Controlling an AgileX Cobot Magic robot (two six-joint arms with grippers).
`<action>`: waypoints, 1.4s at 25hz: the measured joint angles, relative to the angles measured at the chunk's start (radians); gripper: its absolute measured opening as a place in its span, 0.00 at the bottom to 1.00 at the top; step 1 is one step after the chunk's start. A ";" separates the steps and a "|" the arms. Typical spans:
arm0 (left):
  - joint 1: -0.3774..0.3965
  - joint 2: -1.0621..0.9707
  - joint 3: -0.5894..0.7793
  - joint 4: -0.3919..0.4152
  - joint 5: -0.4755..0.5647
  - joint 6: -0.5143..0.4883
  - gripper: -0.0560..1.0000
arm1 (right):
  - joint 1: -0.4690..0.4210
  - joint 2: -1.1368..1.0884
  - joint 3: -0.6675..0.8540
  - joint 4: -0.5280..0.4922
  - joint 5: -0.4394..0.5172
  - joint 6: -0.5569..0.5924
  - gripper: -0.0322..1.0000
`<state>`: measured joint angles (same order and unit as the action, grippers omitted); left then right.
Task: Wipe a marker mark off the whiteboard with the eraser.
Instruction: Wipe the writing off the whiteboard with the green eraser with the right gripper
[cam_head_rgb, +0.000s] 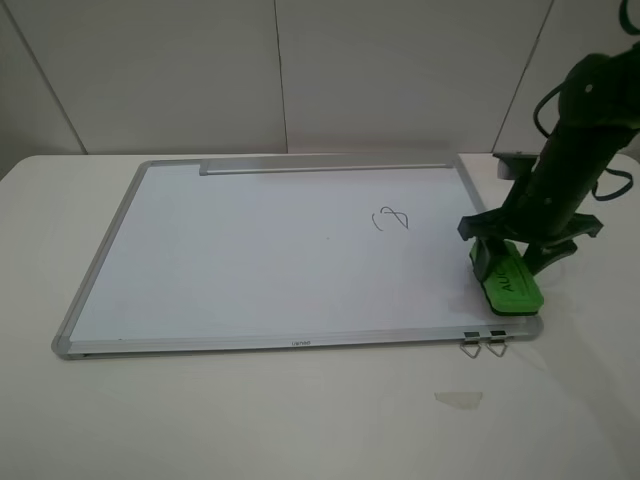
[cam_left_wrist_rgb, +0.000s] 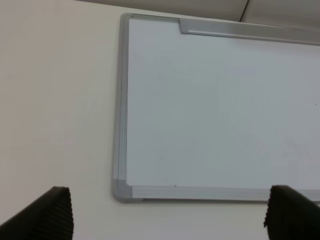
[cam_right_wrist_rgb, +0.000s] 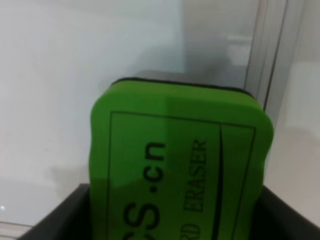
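The whiteboard (cam_head_rgb: 250, 260) lies flat on the table, its grey tray strip (cam_head_rgb: 325, 166) along the far edge. The marker mark (cam_head_rgb: 391, 219), a thin looped scribble, sits right of the board's middle. My right gripper (cam_head_rgb: 517, 242) is shut on the green eraser (cam_head_rgb: 506, 278) over the board's near right corner, apart from the mark. Up close the eraser (cam_right_wrist_rgb: 180, 165) fills the right wrist view between the dark fingers (cam_right_wrist_rgb: 65, 220), with the board's frame (cam_right_wrist_rgb: 272, 50) beyond it. My left gripper (cam_left_wrist_rgb: 170, 225) is open and empty over the table, near the board's corner (cam_left_wrist_rgb: 121, 190).
Two binder clips (cam_head_rgb: 483, 345) stick out from the board's near right edge. A scrap of clear tape (cam_head_rgb: 458, 398) lies on the table in front. The white wall stands close behind.
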<state>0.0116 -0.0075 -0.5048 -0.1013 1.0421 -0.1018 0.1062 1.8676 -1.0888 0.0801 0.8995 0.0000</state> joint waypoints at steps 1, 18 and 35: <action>0.000 0.000 0.000 0.000 0.000 0.000 0.79 | 0.000 -0.022 -0.025 0.009 0.015 0.000 0.61; 0.000 0.000 0.000 0.000 0.000 0.000 0.79 | 0.223 0.227 -0.531 -0.118 0.250 0.000 0.61; 0.000 0.000 0.000 0.000 0.000 0.001 0.79 | 0.218 0.643 -0.988 -0.208 0.342 0.000 0.61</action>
<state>0.0116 -0.0075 -0.5048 -0.1013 1.0421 -0.1006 0.3238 2.5109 -2.0766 -0.1283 1.2418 0.0000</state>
